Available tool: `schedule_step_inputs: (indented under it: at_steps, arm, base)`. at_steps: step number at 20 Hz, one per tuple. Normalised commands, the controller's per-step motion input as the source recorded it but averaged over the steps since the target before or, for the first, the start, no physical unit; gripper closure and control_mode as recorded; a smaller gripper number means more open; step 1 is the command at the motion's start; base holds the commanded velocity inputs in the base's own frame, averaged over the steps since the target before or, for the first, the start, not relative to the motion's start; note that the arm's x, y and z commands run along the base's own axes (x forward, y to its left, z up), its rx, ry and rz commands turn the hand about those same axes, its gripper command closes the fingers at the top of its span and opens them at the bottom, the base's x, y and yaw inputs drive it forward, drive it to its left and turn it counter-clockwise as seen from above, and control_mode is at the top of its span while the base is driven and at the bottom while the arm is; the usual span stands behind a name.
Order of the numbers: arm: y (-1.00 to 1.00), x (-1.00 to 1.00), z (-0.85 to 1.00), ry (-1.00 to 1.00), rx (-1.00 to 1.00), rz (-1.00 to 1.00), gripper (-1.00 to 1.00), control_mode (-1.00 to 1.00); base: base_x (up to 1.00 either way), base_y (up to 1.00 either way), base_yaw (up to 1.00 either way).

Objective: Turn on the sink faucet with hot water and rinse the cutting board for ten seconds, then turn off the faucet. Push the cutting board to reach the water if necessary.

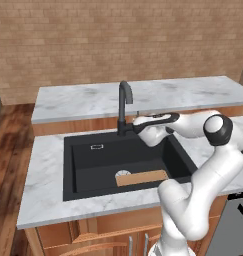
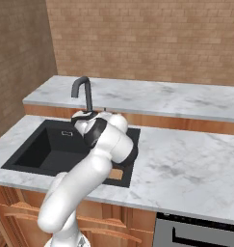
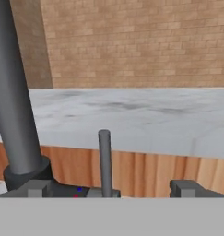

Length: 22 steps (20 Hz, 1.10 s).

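Note:
The dark grey sink faucet (image 1: 124,105) stands behind the black sink (image 1: 88,165), its curved spout over the basin. My gripper (image 1: 135,126) is right beside the faucet's base, on its right. In the hand view the gripper (image 3: 113,189) is open, and the thin upright lever handle (image 3: 104,159) stands between its fingertips (image 3: 189,188), nearer the left one and touching neither. The faucet's thick column (image 3: 14,101) rises at the left. The light tan cutting board (image 1: 142,177) lies flat on the basin floor at the front right, beside the pale drain (image 1: 122,173). No water shows.
A raised marble counter (image 1: 193,92) runs behind the sink against a brick wall (image 1: 118,40). More marble counter (image 2: 186,164) spreads to the sink's right. An appliance front (image 2: 200,234) sits below the counter at the lower right. My white arm (image 2: 104,144) arches over the basin's right side.

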Motion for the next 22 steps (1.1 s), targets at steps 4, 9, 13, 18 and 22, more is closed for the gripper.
schedule_step_inputs:
  at_steps: [4, 9, 13, 18, 22]
  arm:
    - [0.00, 0.13, 0.00, 0.00, 0.00, -0.04, -1.00, -1.00]
    - [0.00, 0.11, 0.00, 0.00, 0.00, 0.00, -1.00, -1.00]
    - [0.00, 0.11, 0.00, 0.00, 0.00, 0.00, -1.00, -1.00]
    - [0.00, 0.15, 0.00, 0.00, 0.00, 0.00, -1.00, -1.00]
    - [0.00, 0.15, -0.02, 0.00, 0.00, 0.00, -1.00, -1.00]
  base:
    - [0.00, 0.00, 0.00]
    - [0.00, 0.00, 0.00]
    - [0.00, 0.00, 0.00]
    - [0.00, 0.00, 0.00]
    - [0.00, 0.00, 0.00]
